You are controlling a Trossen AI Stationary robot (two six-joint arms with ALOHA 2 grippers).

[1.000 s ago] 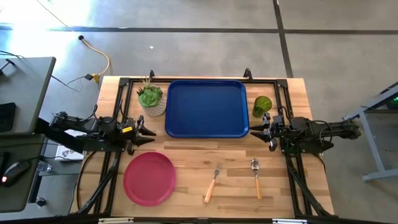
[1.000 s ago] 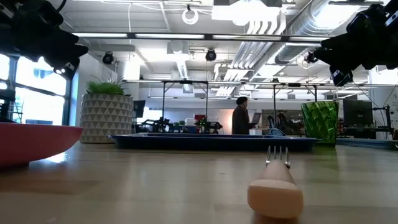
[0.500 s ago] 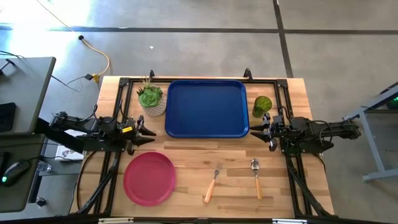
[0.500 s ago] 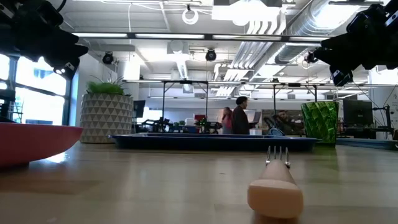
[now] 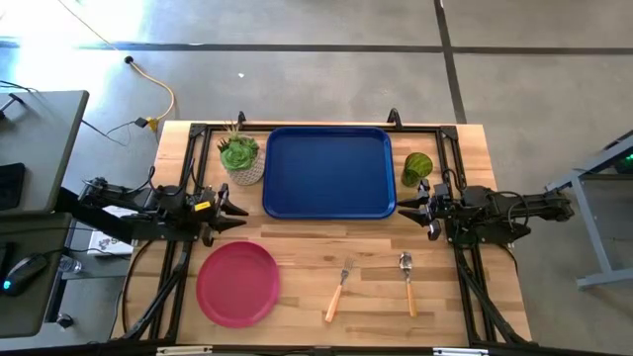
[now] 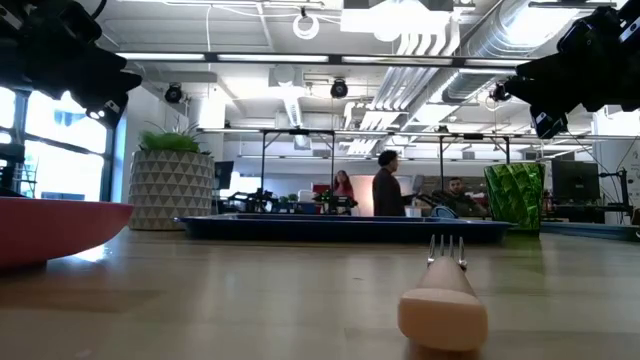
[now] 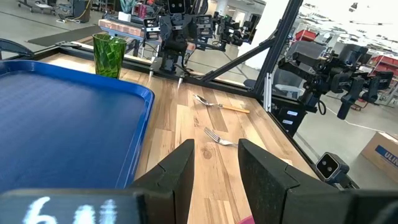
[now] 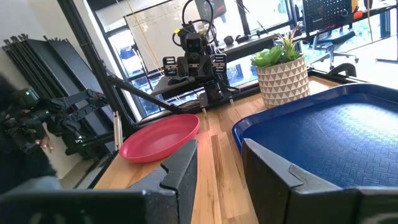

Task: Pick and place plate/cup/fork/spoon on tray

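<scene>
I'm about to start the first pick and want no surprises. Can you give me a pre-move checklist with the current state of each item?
1. The tray has nothing on it: ok.
2. The plate lies flat on the table, apart from the other pieces: ok.
3. The fork and the spoon lie apart, not overlapping: ok.
4. The cup stands upright beside the tray: ok.
5. The left gripper is open and holds nothing: ok.
6. The right gripper is open and holds nothing, close to the cup: ok.
</scene>
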